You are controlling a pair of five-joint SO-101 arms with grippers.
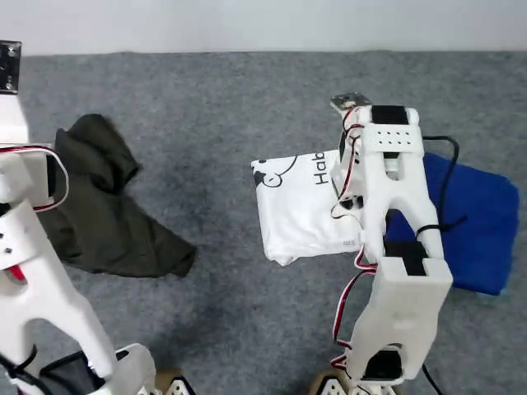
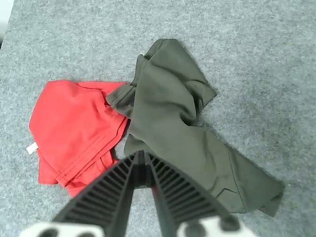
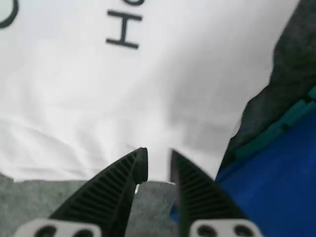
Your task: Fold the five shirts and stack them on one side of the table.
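Where the centre-right of the high view shows it, the folded white shirt (image 1: pixel 300 210) lies flat on the grey surface (image 1: pixel 214 107), just beside the blue shirt (image 1: pixel 473 222) at the frame's right. The right jaws stand slightly parted at the white shirt's edge, holding nothing. At the frame's left, the dark green shirt (image 1: pixel 107 206) lies crumpled, touching a red shirt (image 2: pixel 74 128). The left jaws are closed and empty above the green shirt.
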